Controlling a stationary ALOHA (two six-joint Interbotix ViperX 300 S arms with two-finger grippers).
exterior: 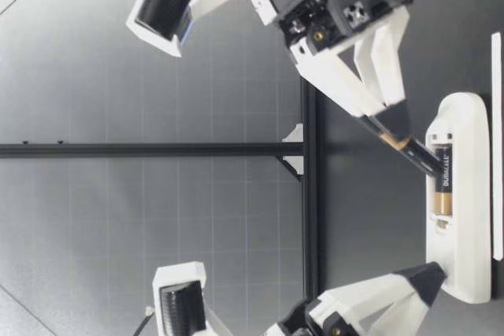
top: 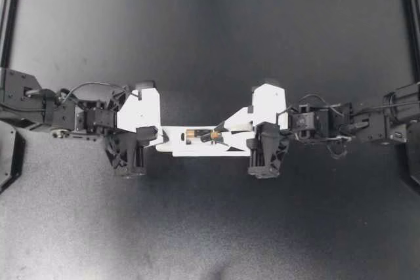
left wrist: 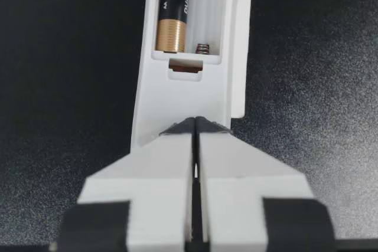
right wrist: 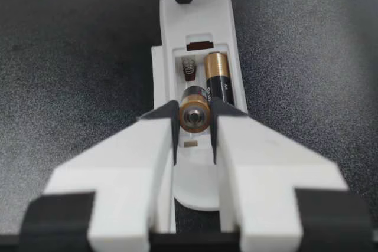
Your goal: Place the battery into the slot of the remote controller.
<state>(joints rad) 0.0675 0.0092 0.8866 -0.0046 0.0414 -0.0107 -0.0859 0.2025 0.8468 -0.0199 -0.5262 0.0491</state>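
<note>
Insertion: right claw (top: 215,136) clamped on the AA battery (right wrist: 195,115), its nose dipped into the empty bay of the remote controller (top: 177,147) beside a seated cell (right wrist: 220,84); beyond, the closed left claw (top: 161,137) steadies the remote's end. Press onto the spring (right wrist: 189,66) first, then lower the tail

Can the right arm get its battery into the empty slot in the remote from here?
Probably yes. My right gripper holds the battery angled right over the empty slot, beside the seated battery; nothing covers it.

Dark table (top: 210,227), black frame (exterior: 157,149), grey wall (exterior: 79,76).
</note>
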